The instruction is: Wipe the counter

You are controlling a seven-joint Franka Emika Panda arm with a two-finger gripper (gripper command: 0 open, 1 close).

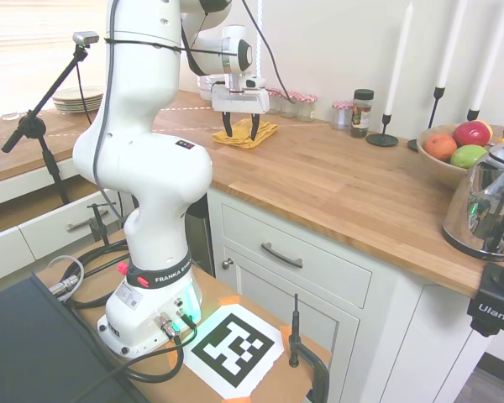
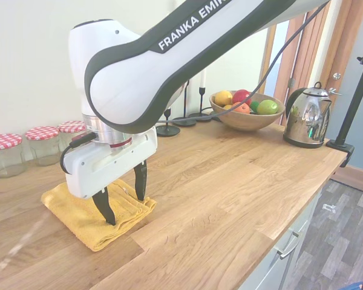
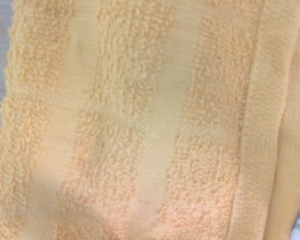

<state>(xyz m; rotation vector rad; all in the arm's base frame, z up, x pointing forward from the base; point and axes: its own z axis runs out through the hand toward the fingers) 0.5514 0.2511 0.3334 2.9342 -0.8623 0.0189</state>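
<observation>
Pincer [image 2: 122, 196] points straight down with its fingers spread apart, tips at a folded yellow cloth [image 2: 85, 220] lying on the wooden bench [image 2: 230, 181].

The arm reaches forward, wrist vertical — pincer [image 2: 122, 202] pointing down, fingers spread apart.

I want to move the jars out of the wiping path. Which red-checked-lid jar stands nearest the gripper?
The rightmost jar of the three in the second exterior view: it stands just behind the open gripper, partly hidden by it. The other two sit further left along the wall.
</observation>
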